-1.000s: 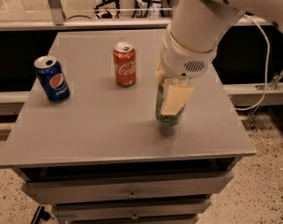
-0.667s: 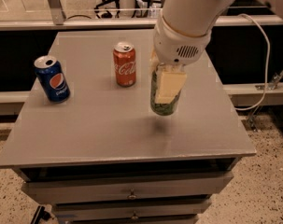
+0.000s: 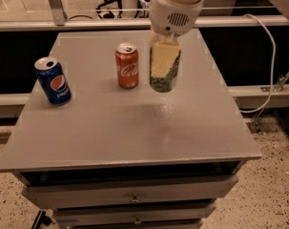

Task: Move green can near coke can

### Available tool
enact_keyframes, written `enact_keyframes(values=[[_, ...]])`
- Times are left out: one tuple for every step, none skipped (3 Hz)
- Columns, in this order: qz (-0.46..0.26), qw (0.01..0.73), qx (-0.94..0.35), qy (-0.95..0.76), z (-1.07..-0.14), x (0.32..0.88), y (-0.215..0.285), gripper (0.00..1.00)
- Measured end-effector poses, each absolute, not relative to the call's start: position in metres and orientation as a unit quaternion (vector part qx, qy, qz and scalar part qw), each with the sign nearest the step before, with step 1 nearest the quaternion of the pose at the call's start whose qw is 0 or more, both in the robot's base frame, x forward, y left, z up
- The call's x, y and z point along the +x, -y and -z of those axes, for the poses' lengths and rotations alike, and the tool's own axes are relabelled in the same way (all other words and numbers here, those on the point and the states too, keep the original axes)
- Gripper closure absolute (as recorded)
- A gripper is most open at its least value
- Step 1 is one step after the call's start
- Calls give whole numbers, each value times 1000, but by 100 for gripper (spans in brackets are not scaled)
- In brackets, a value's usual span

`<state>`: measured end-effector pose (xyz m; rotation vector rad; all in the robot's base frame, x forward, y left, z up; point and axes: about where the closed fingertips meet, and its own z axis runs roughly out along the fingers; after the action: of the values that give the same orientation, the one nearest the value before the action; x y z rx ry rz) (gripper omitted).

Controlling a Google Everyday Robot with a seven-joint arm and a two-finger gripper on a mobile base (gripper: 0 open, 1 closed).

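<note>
Gripper point(image 3: 164, 61) comes down from above the table's point(image 3: 134, 128) far half, its pale fingers point(image 3: 163, 56) clamped on the green can point(image 3: 162, 82), which stands upright between them. Only the can's lower part shows below the fingers, and its base is clear of the tabletop. Just beside the gripper, to its left in the view, stands the coke can point(image 3: 127, 66), not touching. Well beyond that stands a blue Pepsi can point(image 3: 52, 80).
</note>
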<state>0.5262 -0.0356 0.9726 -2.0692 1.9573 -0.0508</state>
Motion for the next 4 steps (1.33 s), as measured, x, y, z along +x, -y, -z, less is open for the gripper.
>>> enact_keyframes(values=[[6,151,-700,-698,-974,556,39,100],[-21,157,-677,-719,-966,585,43,100],[-46,154,-651,-742,-950,609,42,100],[-55,146,-627,-763,-933,622,38,100]])
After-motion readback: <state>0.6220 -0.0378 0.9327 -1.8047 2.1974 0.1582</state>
